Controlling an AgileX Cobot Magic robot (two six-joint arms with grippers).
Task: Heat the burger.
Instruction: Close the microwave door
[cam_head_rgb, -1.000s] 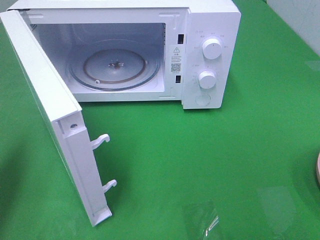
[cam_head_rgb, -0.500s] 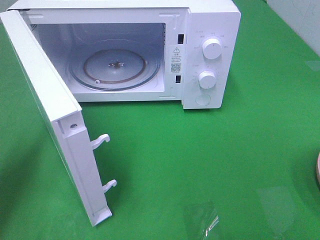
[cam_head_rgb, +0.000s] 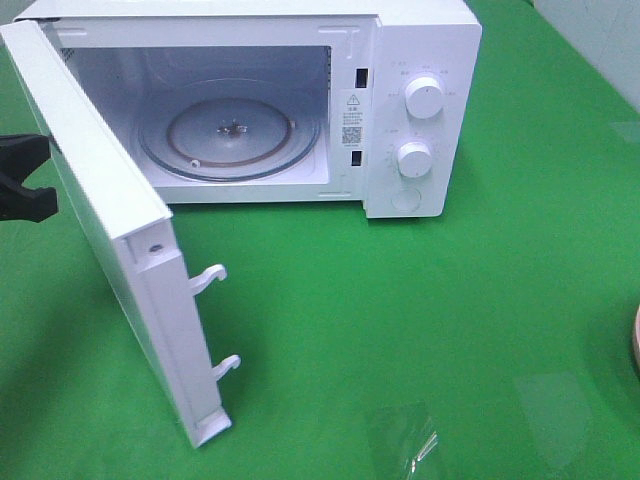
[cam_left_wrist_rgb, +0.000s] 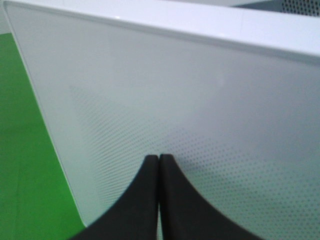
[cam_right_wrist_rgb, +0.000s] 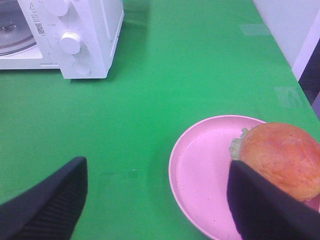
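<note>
Right wrist view: the burger (cam_right_wrist_rgb: 280, 159) sits on the right side of a round pink plate (cam_right_wrist_rgb: 200, 172) on the green table (cam_right_wrist_rgb: 165, 95), near and to the right of the microwave (cam_right_wrist_rgb: 80, 35).
Burger look: shiny domed top bun, orange-brown, with a frill of pale green lettuce showing at its left edge; patty and bottom bun are hidden from this angle.
Right gripper (cam_right_wrist_rgb: 157, 200): fingers spread wide apart, holding nothing, hanging above the table just beside the plate; one finger (cam_right_wrist_rgb: 265, 210) overlaps the burger's near edge in the view.
Left gripper (cam_left_wrist_rgb: 159, 165): fingertips pressed together, empty, close to the outer face of the microwave door (cam_head_rgb: 110, 230); contact cannot be told.
Microwave: door swung open to the left, glass turntable (cam_head_rgb: 225, 130) bare inside.
</note>
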